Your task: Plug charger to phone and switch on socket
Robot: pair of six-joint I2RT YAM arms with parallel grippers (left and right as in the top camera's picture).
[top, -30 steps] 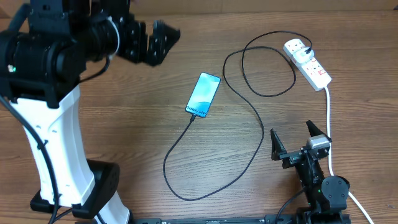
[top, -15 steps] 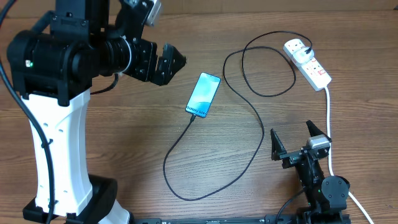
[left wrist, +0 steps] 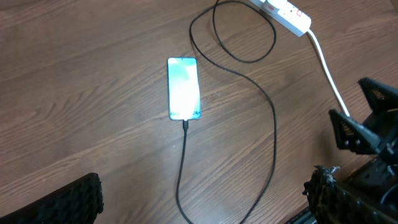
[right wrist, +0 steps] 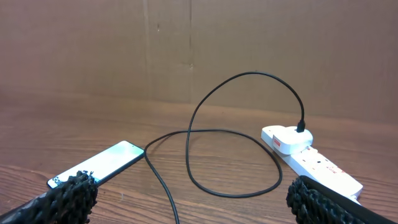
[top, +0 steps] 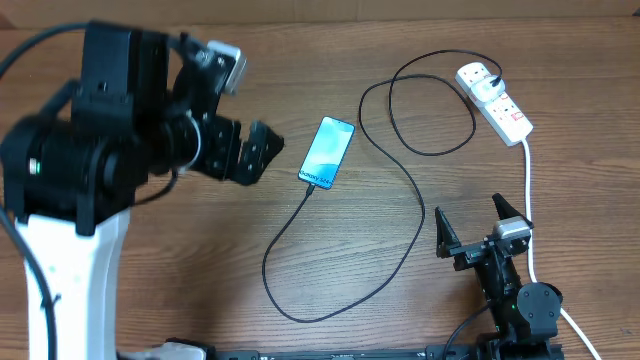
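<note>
The phone (top: 327,151) lies flat mid-table with its blue-teal screen lit. It also shows in the left wrist view (left wrist: 184,88) and the right wrist view (right wrist: 98,163). The black charger cable (top: 420,215) runs from the phone's lower end in a long loop to a white adapter plugged into the white socket strip (top: 497,103) at the far right. My left gripper (top: 262,148) is open and empty, just left of the phone. My right gripper (top: 472,223) is open and empty near the front right.
The strip's thick white lead (top: 529,190) runs down the right side past my right arm's base. The left arm's white column (top: 70,270) stands at the front left. A brown cardboard wall (right wrist: 186,43) closes the far side.
My left arm has swung down and towards the front, bringing its gripper from the far side to just left of the phone. The right arm, phone and cable have not moved.
</note>
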